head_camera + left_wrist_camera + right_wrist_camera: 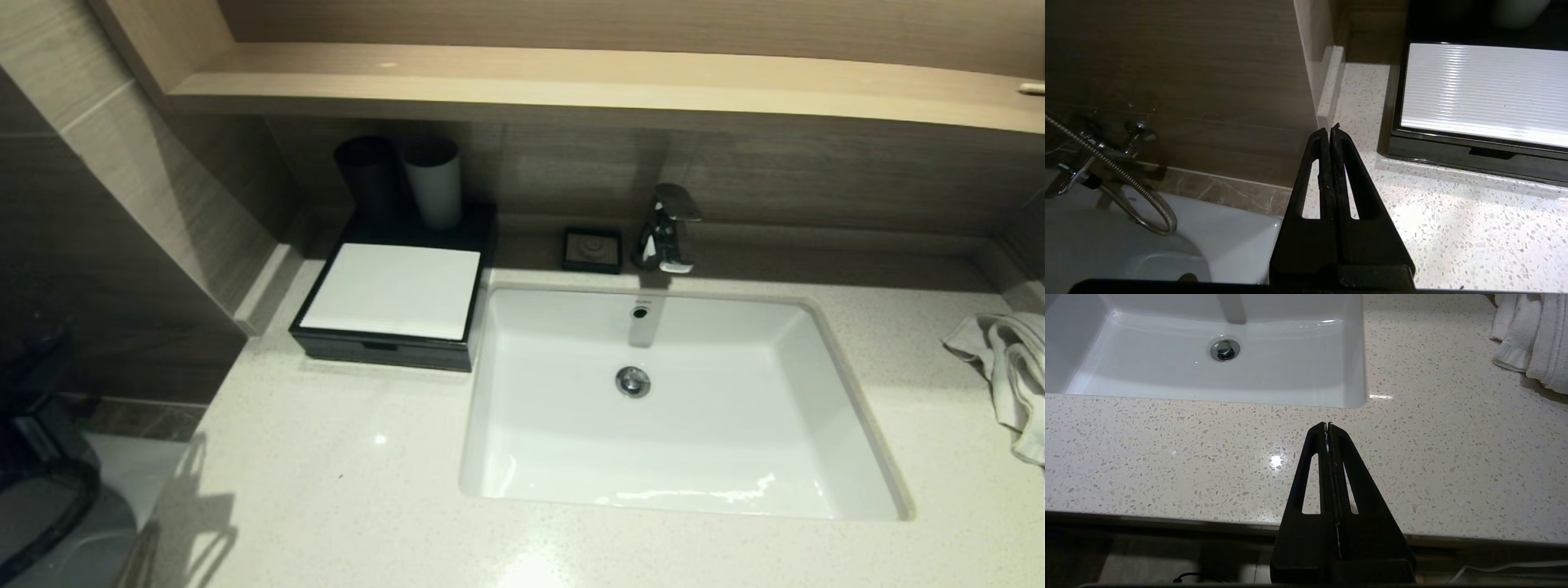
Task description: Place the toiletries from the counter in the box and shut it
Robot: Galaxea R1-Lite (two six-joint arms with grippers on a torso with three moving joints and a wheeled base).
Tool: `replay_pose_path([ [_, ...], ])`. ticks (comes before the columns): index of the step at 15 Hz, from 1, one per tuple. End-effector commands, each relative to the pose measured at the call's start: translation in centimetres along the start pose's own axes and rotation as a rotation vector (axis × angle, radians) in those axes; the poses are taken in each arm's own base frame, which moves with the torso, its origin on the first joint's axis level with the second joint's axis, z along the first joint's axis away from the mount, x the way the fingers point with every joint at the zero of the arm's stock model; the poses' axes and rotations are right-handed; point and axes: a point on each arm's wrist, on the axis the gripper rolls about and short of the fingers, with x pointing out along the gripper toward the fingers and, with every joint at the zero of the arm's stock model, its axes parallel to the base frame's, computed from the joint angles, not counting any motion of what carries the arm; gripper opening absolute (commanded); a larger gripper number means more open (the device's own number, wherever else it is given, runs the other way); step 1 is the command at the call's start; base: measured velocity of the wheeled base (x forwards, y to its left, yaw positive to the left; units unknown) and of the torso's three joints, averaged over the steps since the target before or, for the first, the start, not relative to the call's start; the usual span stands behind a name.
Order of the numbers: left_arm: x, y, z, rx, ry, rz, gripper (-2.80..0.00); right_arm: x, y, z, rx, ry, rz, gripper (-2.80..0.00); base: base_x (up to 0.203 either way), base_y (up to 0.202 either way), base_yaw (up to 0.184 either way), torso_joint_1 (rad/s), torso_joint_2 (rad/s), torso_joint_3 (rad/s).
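Speckled counter (343, 474) carries the box (392, 294) at its back left, beside the sink (678, 408); you have its drawer flush. No toiletries show. Your left gripper (1330, 131) sits clenched on nothing at the counter's left edge. Your right gripper (1327, 425), likewise clenched, hangs over the front edge.

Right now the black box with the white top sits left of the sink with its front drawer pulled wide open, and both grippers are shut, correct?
Not quite: the drawer of the box is pushed in, flush with the front, as the left wrist view shows. The rest holds: the box sits left of the sink, and the left gripper and right gripper are shut.
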Motion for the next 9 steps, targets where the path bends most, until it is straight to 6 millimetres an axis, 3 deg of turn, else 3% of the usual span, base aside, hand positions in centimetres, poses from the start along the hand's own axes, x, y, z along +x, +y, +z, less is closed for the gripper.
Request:
replay_pose_path([
  [1, -4.0, 1.3, 0.7, -0.027, -0.098, 0.017, -2.8, 0.0, 0.0, 0.0, 0.0, -0.001, 0.0, -2.8, 0.0, 0.0, 0.0, 0.0, 0.0, 0.0],
  [5, -7.8, 2.3, -1.3, -0.028, -0.135, 0.029, -2.8, 0.0, 0.0, 0.0, 0.0, 0.0, 0.0, -2.8, 0.0, 0.0, 0.0, 0.0, 0.0, 0.0],
  [9, -10.1, 2.4, -4.1, -0.006, -0.102, -0.017, -2.8, 0.0, 0.0, 0.0, 0.0, 0.0, -0.001, -2.8, 0.0, 0.0, 0.0, 0.0, 0.0, 0.0],
])
